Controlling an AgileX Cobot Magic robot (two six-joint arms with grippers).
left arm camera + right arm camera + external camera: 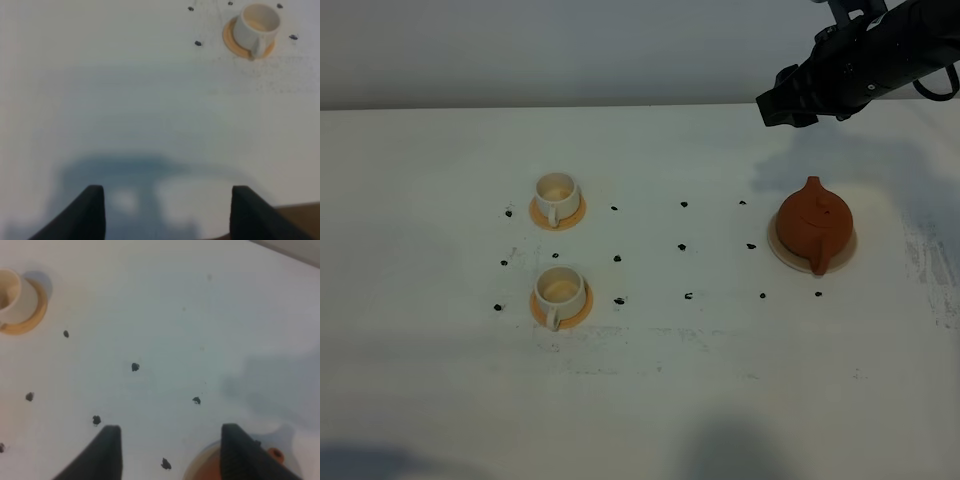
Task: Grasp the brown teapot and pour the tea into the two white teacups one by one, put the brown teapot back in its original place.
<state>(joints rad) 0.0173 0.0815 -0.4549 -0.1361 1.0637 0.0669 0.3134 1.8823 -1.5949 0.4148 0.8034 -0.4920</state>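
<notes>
From high up, the brown teapot (813, 222) sits on its pale coaster (776, 250), well right of the two white teacups (558, 194), with the right gripper (782, 106) hovering behind it. Left wrist: left gripper (167, 192) spread wide over bare table (150, 100), apparently idle. Right wrist: fingers parted, teapot just beneath, likely lining up a grasp

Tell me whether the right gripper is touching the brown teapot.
Apart. The exterior high view shows the right gripper well clear of the brown teapot, with a plain gap between them.
</notes>
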